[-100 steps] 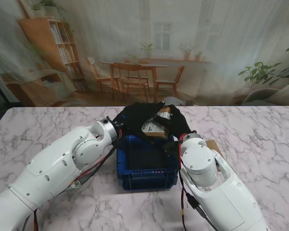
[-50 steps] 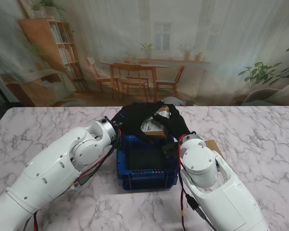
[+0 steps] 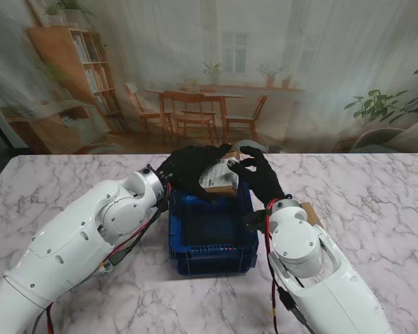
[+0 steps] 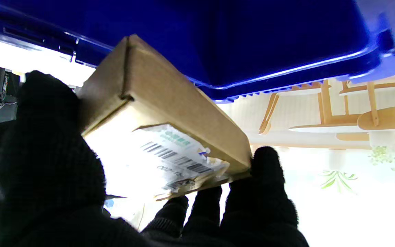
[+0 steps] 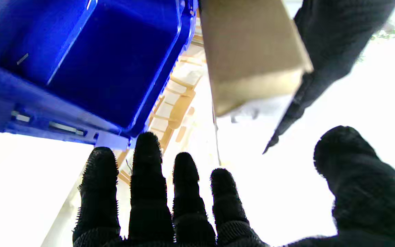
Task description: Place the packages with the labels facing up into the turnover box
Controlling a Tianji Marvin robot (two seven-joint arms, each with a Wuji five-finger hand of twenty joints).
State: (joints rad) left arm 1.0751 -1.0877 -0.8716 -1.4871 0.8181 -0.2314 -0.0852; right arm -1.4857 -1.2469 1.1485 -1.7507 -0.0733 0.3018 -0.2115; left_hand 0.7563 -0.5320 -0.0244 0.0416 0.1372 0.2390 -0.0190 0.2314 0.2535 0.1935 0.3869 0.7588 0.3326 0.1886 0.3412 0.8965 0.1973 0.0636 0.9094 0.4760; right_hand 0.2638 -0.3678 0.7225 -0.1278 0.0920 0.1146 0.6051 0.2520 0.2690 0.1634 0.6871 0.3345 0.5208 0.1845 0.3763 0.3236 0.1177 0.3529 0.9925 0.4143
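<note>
A brown cardboard package (image 3: 220,178) with a white barcode label hangs over the far edge of the blue turnover box (image 3: 212,263). My left hand (image 3: 183,170), in a black glove, is shut on it. In the left wrist view the thumb and fingers clamp the package (image 4: 170,113) at both ends, with the label (image 4: 170,157) showing, and the box (image 4: 252,41) lies close behind. My right hand (image 3: 262,177) is open just right of the package. The right wrist view shows its spread fingers (image 5: 151,192) apart from the package (image 5: 252,51) and the box (image 5: 115,61).
Another cardboard package (image 3: 311,211) lies on the marble table (image 3: 376,202), partly hidden behind my right forearm. The box's inside looks dark with nothing made out in it. Both forearms flank the box.
My right hand has come off the package and opened, drifting slightly right. The left hand has kept the package and lifted it a little farther from me.
</note>
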